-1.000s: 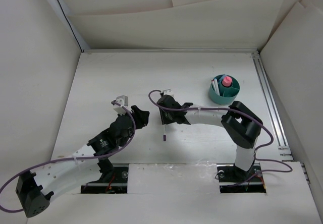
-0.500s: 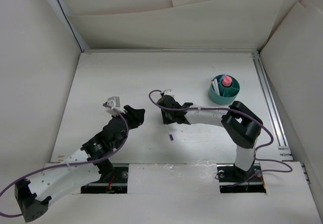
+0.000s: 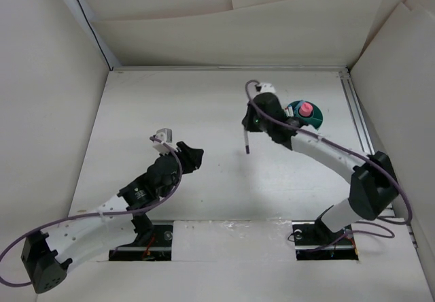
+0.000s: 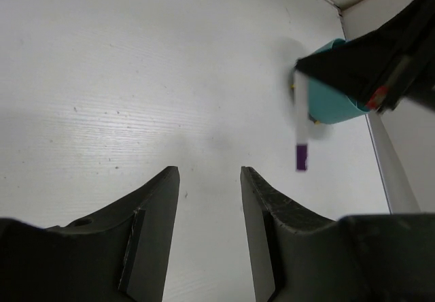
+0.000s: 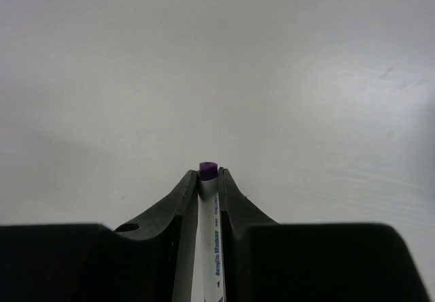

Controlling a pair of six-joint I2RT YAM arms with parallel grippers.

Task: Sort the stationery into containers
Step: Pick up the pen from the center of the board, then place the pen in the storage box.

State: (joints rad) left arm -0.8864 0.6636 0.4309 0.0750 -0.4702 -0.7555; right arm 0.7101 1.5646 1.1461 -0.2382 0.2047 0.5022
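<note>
Pen (image 5: pixel 208 244), white, purple-tipped: clamped in my right pincer (image 5: pixel 207 176), jaws narrow on its barrel, not yet delivered. Cup (image 3: pixel 317 119), at three o'clock, already holds a pink-capped marker (image 3: pixel 306 108). My left pincer (image 4: pixel 209 179) gapes, empty.

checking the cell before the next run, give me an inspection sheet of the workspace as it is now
surface: white table, faint specks in the left wrist view
job's things: white pen with a purple tip, held off the table; teal cup at the far right, partly behind the right arm, a pink marker standing in it
clutter: nothing seen
grippers: right gripper shut on the white pen; left gripper open, nothing between its fingers
cables: purple cable runs along each arm
surroundings: white panels on three sides; metal rail along the right edge
</note>
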